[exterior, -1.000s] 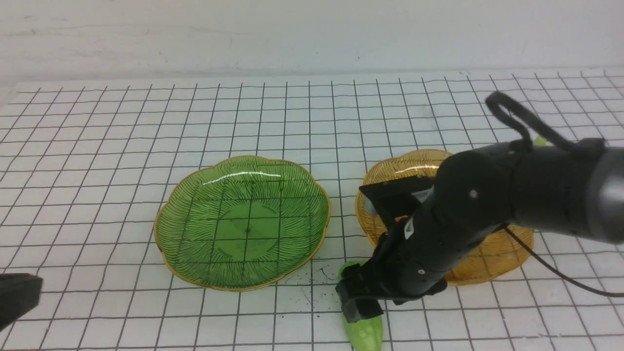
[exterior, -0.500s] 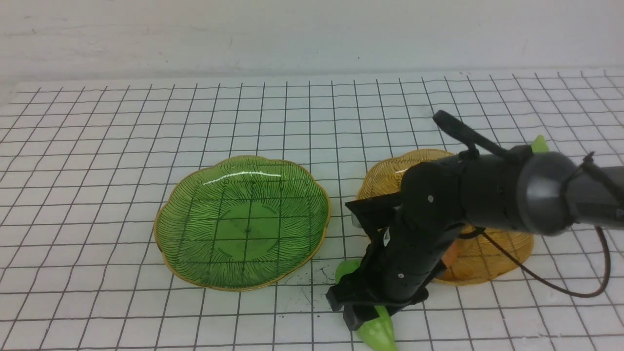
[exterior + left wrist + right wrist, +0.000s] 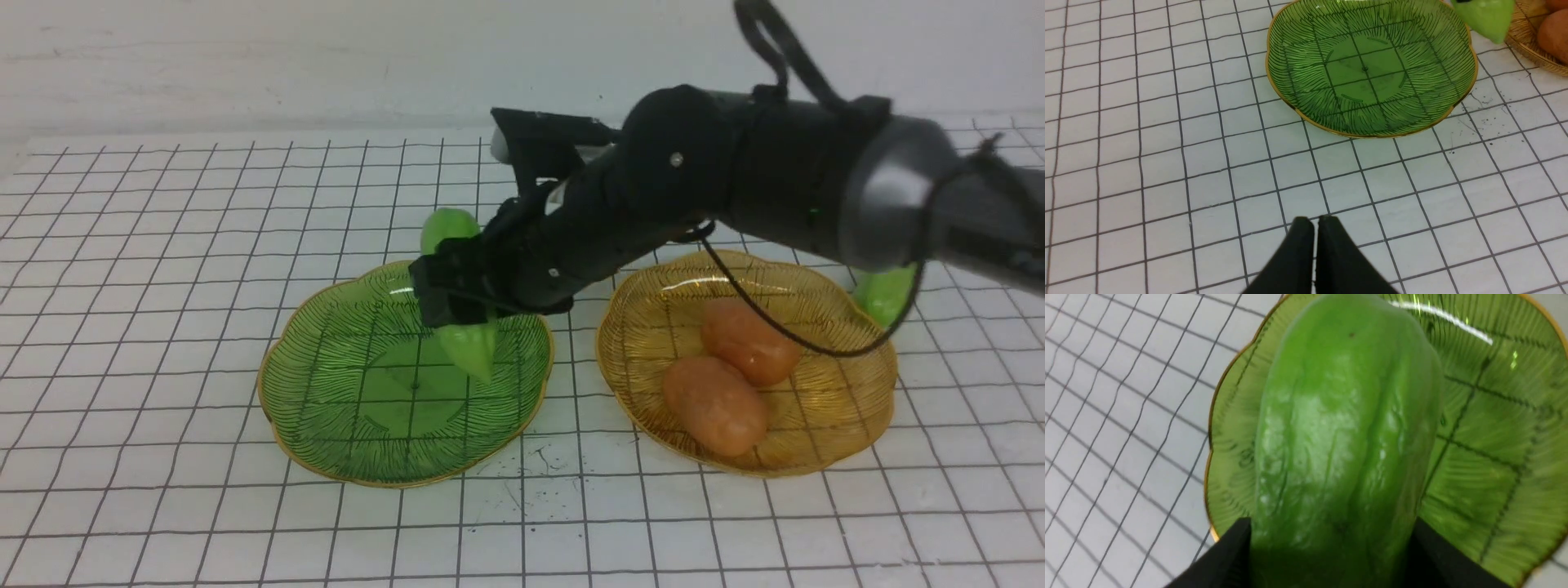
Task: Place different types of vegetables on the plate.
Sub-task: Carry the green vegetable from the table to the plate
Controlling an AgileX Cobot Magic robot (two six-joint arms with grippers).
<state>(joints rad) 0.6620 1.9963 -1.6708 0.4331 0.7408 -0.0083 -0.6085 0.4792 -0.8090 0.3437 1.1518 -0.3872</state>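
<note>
A light green cucumber-like vegetable [image 3: 471, 347] hangs tilted over the green glass plate [image 3: 326, 392], held at its middle by my right gripper [image 3: 457, 304]. In the right wrist view the gripper [image 3: 1331, 539] is shut on the vegetable [image 3: 1339, 437], with the green plate [image 3: 1486, 457] beneath. Two orange-brown potato-like vegetables [image 3: 749, 340] [image 3: 714, 404] lie in the amber plate [image 3: 849, 408]. Another green piece [image 3: 886, 296] shows behind my right arm, beyond the amber plate. My left gripper [image 3: 1314, 222] is shut and empty, high over the table in front of the green plate [image 3: 1372, 69].
The table is white with a black grid. Small dark specks [image 3: 535, 461] mark it between the two plates. A black cable [image 3: 784, 327] loops from my right arm over the amber plate. A pale wall stands behind the table.
My right gripper closed on the green vegetable at the front edge, lifted it and carried it up and to the left over the green plate. The potato-like pieces came into view.
</note>
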